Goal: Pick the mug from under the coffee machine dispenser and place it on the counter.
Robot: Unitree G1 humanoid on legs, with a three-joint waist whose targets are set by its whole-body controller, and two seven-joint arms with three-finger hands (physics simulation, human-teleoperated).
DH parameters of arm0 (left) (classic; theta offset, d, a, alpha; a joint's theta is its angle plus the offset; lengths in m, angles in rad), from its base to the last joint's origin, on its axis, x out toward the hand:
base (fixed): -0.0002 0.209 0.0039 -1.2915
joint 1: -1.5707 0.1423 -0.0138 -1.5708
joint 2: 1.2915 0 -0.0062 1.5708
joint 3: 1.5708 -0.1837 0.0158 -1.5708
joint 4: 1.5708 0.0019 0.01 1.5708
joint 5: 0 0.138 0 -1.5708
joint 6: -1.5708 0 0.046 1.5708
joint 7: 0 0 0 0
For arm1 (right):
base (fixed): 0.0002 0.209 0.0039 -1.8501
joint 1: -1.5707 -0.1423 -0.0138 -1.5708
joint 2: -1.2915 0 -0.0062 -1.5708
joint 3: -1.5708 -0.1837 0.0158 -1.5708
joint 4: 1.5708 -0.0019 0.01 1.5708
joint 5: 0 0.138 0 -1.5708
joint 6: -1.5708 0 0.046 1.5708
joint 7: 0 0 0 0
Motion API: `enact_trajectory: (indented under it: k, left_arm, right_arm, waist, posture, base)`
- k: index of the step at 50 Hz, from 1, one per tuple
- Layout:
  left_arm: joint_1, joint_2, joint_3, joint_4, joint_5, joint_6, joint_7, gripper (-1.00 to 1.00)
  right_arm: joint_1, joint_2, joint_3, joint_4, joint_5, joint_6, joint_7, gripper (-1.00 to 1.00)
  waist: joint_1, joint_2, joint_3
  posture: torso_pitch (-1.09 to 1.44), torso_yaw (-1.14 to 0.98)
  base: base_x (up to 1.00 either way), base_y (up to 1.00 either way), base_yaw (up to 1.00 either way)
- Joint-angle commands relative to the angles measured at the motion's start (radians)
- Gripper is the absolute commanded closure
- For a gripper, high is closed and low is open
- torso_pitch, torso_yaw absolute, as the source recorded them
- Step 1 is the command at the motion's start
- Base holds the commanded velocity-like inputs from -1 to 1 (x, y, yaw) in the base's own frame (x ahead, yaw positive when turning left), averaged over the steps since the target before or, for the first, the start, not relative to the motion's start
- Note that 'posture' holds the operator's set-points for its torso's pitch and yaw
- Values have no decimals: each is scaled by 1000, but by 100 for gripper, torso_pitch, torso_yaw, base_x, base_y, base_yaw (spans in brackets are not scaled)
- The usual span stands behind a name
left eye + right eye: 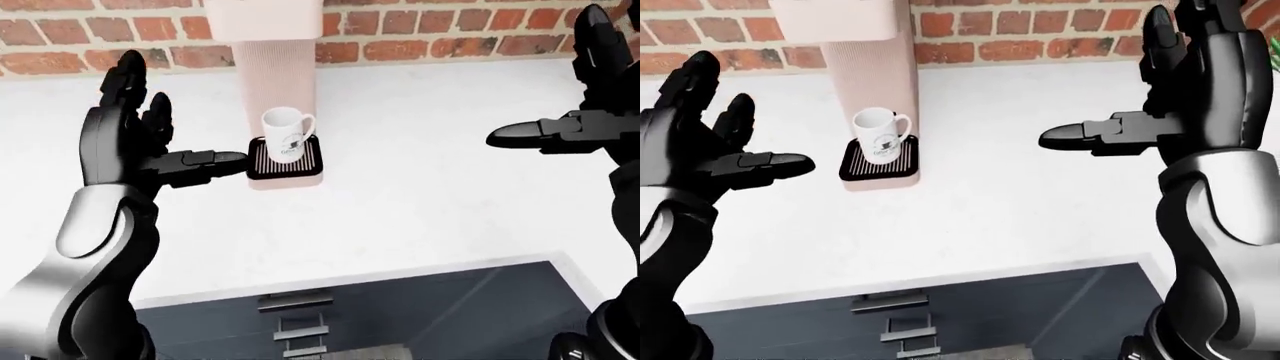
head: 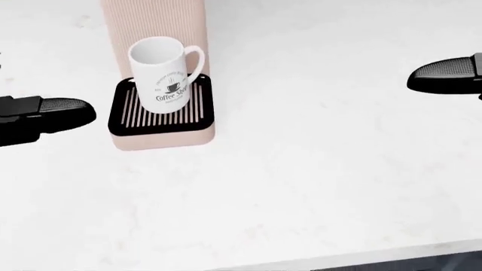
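mug (image 2: 164, 72): glossy ceramic, seemingly | counter (image 2: 339, 169): smooth marble | wall (image 1: 420, 41): brick

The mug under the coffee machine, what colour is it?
The mug is white with a dark coffee-shop logo, clearest in the head view.

A kitchen: a white stone counter (image 1: 420, 187) runs along a red brick wall (image 1: 430, 34), a pink coffee machine (image 1: 272, 67) stands on it, and dark drawers (image 1: 400, 315) sit below.
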Motion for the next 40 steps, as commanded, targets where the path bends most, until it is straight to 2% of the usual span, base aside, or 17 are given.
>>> enact_trajectory:
  k: [1, 9, 15, 16, 21, 22, 30, 40]
  left_arm:
    - [-30, 3, -1, -25, 14, -23, -10, -100]
    - [-82, -37, -25, -18, 20, 32, -4, -100]
    - [-95, -116, -46, -37, 25, 65, 89, -100]
    - [-96, -115, -67, -37, 33, 65, 100, -100]
    - [-84, -157, -85, -58, 54, 105, 163, -100]
    - [-76, -155, -112, -73, 75, 110, 176, -100]
    - [-102, -226, -195, -78, 191, 153, 216, -100]
    - [-142, -333, -259, -35, 327, 169, 242, -100]
  right_arm:
    - [-25, -14, -14, -17, -6, -25, -1, -100]
    - [-25, -14, -14, -21, -6, -24, 1, -100]
    - [-26, -12, -22, -29, 7, -19, 3, -100]
    - [-31, -15, -22, -26, 6, -23, -3, -100]
    - [-31, -21, -19, -21, 13, -23, -7, -100]
    - [-35, -23, -21, -22, 17, -19, -8, -100]
    - [-33, -31, -24, -20, 27, -24, -18, -100]
    - [-26, -27, -21, -24, 23, -25, -15, -100]
  waist:
    - [0, 0, -22]
    - [-5, 3, -27]
    - [-10, 4, -29]
    - [-11, 4, -30]
    - [-12, 3, -32]
    - [-13, 2, -32]
    - [-11, -4, -34]
    - [-10, -12, -35]
  posture:
    - [0, 0]
    - [0, 0]
    - [0, 0]
    - [0, 0]
    - [0, 0]
    - [0, 0]
    - [0, 0]
    - [0, 0]
  base:
    - [0, 0, 0]
    - [0, 0, 0]
    - [0, 0, 0]
    - [0, 0, 0]
    - [0, 0, 0]
    - [0, 0, 0]
    - [0, 0, 0]
    - [0, 0, 0]
